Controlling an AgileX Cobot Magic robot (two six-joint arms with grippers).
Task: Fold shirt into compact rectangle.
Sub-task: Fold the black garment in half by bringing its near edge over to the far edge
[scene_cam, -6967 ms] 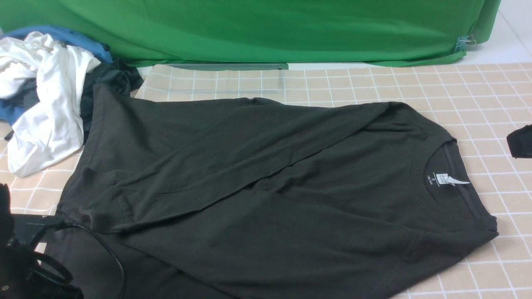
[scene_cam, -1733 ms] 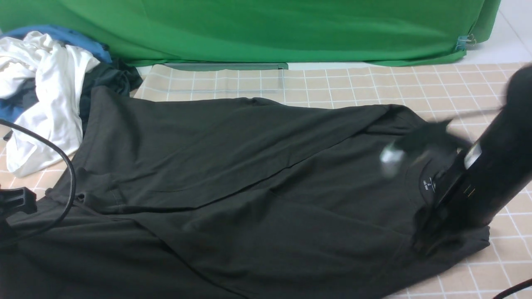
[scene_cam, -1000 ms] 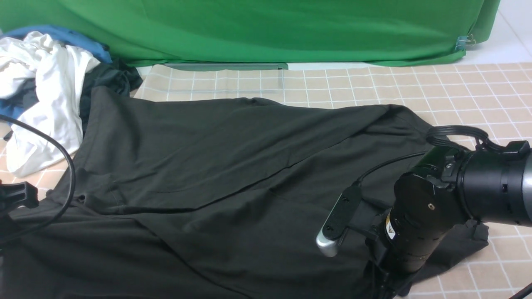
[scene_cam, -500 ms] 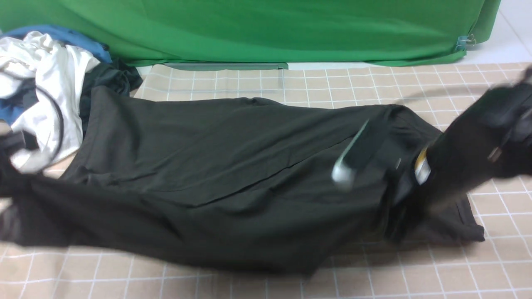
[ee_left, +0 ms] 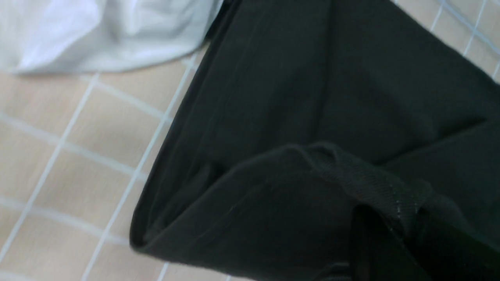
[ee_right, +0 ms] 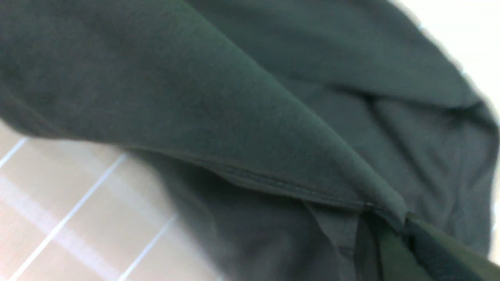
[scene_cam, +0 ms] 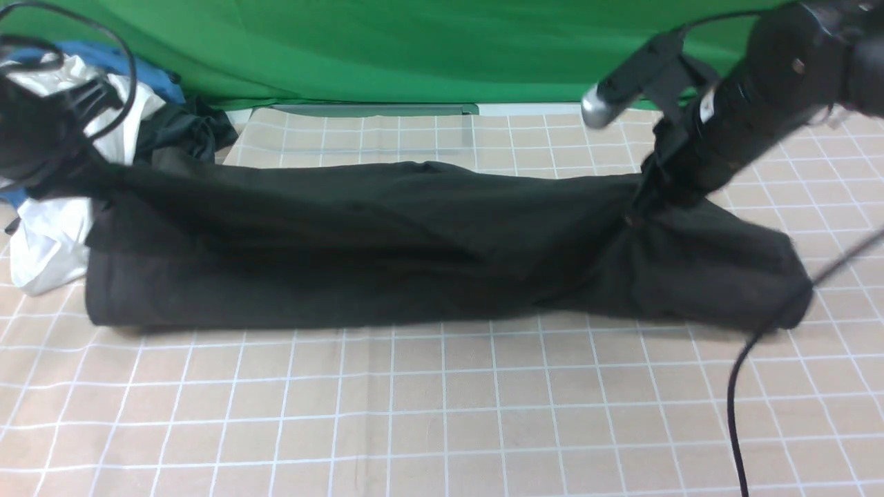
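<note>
The black shirt [scene_cam: 387, 248] lies across the checked table as a long band, its near half lifted and carried over toward the back. Print, collar and neck tag are hidden. My left gripper [scene_cam: 65, 176] is shut on the shirt's left end; in the left wrist view the ribbed hem [ee_left: 375, 187] is pinched between its dark fingers [ee_left: 371, 242]. My right gripper [scene_cam: 646, 197] is shut on the right end, where the cloth peaks up; in the right wrist view a stitched edge of the shirt [ee_right: 273, 183] runs into the jaws.
A heap of clothes sits at the back left: a white garment [scene_cam: 52, 235], blue cloth [scene_cam: 148, 72] and a dark grey garment [scene_cam: 186, 131]. A green backdrop [scene_cam: 414, 48] hangs behind the table. The right arm's cable [scene_cam: 753, 359] trails down at the right.
Both grippers have lifted the shirt's near edge and swept it back and up, turning the flat spread into a narrow band. The near table, covered before, now shows bare.
</note>
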